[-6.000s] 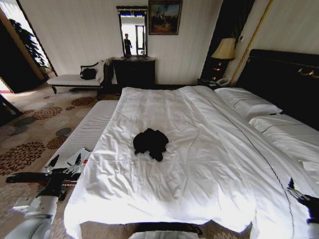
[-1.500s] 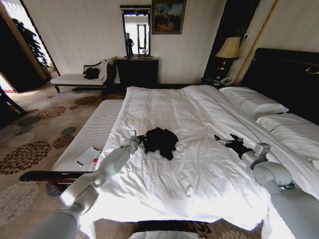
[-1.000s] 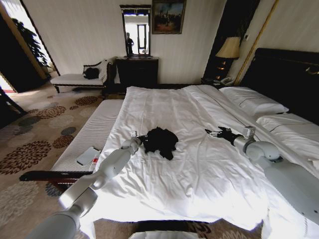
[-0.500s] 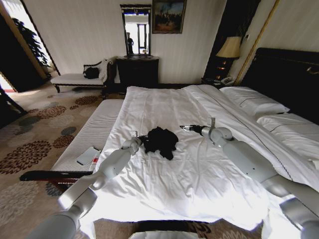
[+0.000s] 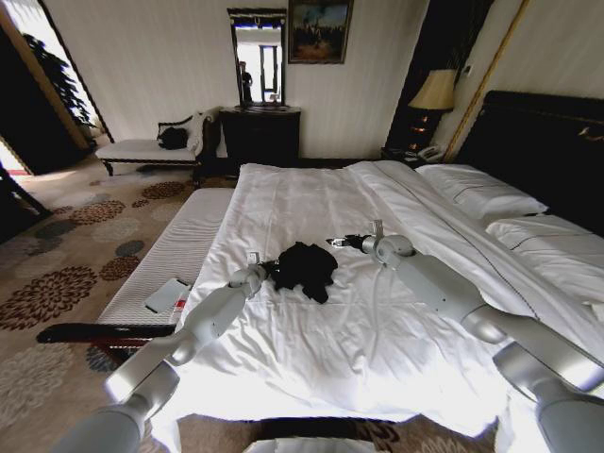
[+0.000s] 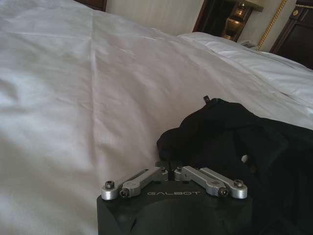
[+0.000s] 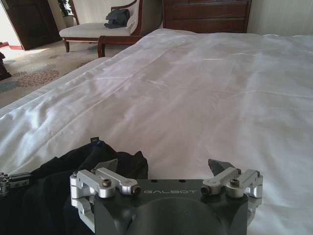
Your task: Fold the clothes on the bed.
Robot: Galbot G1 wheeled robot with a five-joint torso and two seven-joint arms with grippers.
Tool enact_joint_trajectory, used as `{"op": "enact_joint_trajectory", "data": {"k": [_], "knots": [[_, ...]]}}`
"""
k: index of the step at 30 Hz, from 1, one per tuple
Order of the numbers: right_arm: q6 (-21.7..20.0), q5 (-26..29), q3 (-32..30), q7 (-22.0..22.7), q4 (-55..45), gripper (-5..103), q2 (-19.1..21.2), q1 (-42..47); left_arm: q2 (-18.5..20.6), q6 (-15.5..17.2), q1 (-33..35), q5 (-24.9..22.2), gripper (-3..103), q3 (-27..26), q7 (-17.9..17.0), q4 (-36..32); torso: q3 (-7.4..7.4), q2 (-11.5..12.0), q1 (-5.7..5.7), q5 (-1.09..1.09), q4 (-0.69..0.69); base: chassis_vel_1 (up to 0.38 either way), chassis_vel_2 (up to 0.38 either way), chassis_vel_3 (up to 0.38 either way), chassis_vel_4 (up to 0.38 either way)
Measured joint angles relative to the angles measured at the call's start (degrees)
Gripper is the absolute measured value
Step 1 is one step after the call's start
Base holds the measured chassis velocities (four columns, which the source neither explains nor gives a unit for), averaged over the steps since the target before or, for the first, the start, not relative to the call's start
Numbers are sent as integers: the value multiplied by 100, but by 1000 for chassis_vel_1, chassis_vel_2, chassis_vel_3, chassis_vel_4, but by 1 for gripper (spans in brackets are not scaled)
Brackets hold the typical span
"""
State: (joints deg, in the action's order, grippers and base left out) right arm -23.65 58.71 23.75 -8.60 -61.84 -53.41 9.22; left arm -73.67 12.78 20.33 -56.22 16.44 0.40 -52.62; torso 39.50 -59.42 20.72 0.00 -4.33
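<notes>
The clothes [image 5: 304, 267] lie as a crumpled black heap in the middle of the white bed [image 5: 377, 330]. My left gripper [image 5: 267, 269] is at the heap's left edge. In the left wrist view its linkage is drawn together and my left gripper [image 6: 168, 164] is shut on the black fabric [image 6: 234, 142]. My right gripper [image 5: 335, 243] hovers just beyond the heap's far right edge. In the right wrist view my right gripper [image 7: 164, 164] stands open, with the clothes [image 7: 54, 186] beside one finger and bare sheet [image 7: 220, 88] ahead.
A white-cushioned bench [image 5: 165, 255] runs along the bed's left side, with a grey slab [image 5: 167, 295] on it. Pillows [image 5: 481, 198] and a dark headboard [image 5: 547, 142] are on the right. A dresser [image 5: 260, 132] and a lamp [image 5: 427, 92] stand against the back wall.
My right arm has swept leftward across the bed from the pillow side to the clothes' far edge. The left gripper has moved in from over the bench to the heap's left edge.
</notes>
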Motion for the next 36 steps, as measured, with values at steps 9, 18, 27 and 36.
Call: {"op": "enact_joint_trajectory", "data": {"k": [9, 18, 27, 36], "knots": [[52, -161, 312, -104, 532, 100, -358, -173, -20, -1, -50, -39, 1, 67, 0, -33, 0, 0, 0, 0, 0, 0, 0, 0, 0], [123, -232, 699, -196, 765, 100, -568, -265, 53, 7, -64, -86, 1, 133, 0, -137, 0, 0, 0, 0, -1, 0, 0, 0, 0], [229, -446, 701, -322, 1563, 93, -1117, -436, 156, 19, -57, -114, 1, 253, 0, -235, 0, 0, 0, 0, -1, 0, 0, 0, 0], [287, -600, 598, -435, 2045, 90, -1409, -499, 155, 30, -69, -148, 1, 326, 0, -296, 0, 0, 0, 0, 0, 0, 0, 0, 0]]}}
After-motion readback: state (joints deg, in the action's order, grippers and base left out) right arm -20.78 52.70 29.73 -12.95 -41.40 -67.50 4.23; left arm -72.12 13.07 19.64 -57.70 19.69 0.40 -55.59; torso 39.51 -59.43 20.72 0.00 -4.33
